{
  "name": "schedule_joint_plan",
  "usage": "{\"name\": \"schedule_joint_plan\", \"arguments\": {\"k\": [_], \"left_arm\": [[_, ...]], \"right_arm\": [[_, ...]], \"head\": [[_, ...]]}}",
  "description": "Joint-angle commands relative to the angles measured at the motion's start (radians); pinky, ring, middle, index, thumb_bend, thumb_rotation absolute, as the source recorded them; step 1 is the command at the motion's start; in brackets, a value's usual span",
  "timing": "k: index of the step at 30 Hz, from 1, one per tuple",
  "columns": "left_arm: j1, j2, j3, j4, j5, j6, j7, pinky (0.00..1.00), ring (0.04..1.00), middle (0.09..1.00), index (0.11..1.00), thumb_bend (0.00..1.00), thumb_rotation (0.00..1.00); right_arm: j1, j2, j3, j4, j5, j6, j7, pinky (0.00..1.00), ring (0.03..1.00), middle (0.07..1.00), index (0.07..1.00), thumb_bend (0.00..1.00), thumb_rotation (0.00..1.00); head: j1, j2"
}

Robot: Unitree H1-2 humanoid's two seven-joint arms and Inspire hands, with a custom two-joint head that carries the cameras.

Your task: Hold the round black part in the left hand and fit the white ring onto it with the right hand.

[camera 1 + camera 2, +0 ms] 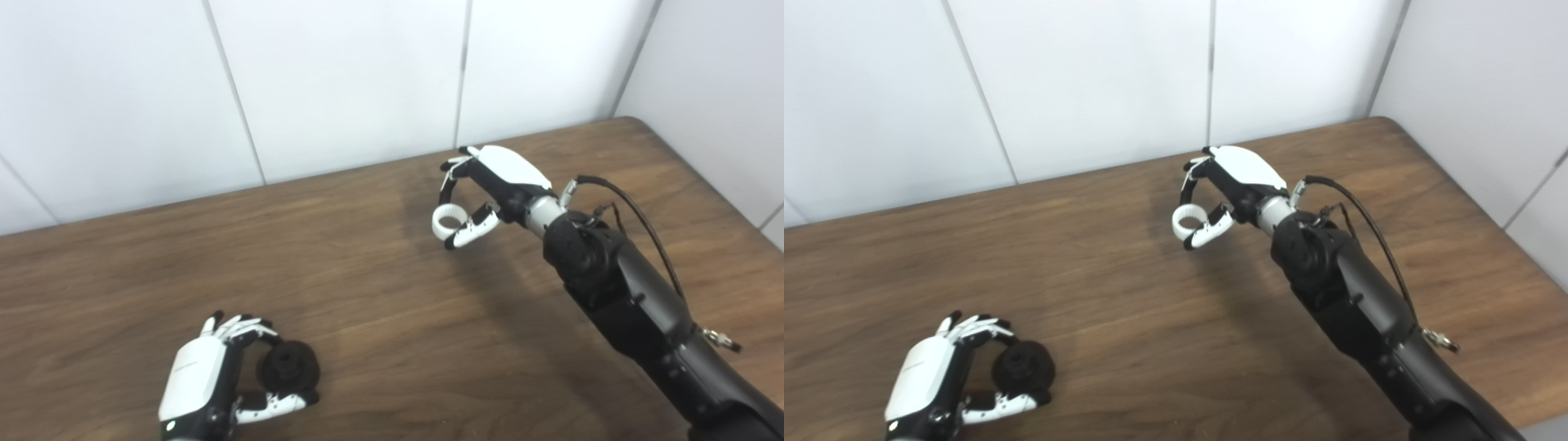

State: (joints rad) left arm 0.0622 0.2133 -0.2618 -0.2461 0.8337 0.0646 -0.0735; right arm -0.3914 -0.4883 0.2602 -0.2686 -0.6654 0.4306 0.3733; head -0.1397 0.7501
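The round black part (289,366) sits low at the near left of the table, between the curled fingers and thumb of my left hand (199,380), which is closed around it. Far across the table, my right hand (499,177) pinches the white ring (445,221) between its fingertips (446,195) and thumb (471,231). The ring hangs just over the wood, its opening facing up. The two hands are far apart. In the right eye view the ring (1187,220) and the black part (1023,366) show the same way.
The brown wooden table (380,294) ends at white wall panels (343,79) behind and at a rounded corner on the far right. A black cable (643,226) loops off the right forearm.
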Motion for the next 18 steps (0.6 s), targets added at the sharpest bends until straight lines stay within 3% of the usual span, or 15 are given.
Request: {"name": "schedule_joint_plan", "arguments": {"k": [1, 18], "left_arm": [[-0.008, -0.002, -0.013, 0.01, 0.028, -0.004, 0.012, 1.0, 0.871, 0.771, 0.484, 0.52, 0.05], [-0.024, -0.065, -0.062, 0.024, 0.084, 0.048, 0.017, 1.0, 0.883, 0.783, 0.484, 0.52, 0.05]], "right_arm": [[-0.036, 0.01, 0.004, -0.063, -0.013, 0.003, 0.023, 0.99, 0.984, 0.86, 0.484, 0.52, 0.13], [0.024, 0.133, 0.107, -0.176, -0.02, -0.041, 0.102, 1.0, 0.996, 0.862, 0.483, 0.52, 0.14]], "head": [[0.012, 0.003], [0.125, 0.014]]}}
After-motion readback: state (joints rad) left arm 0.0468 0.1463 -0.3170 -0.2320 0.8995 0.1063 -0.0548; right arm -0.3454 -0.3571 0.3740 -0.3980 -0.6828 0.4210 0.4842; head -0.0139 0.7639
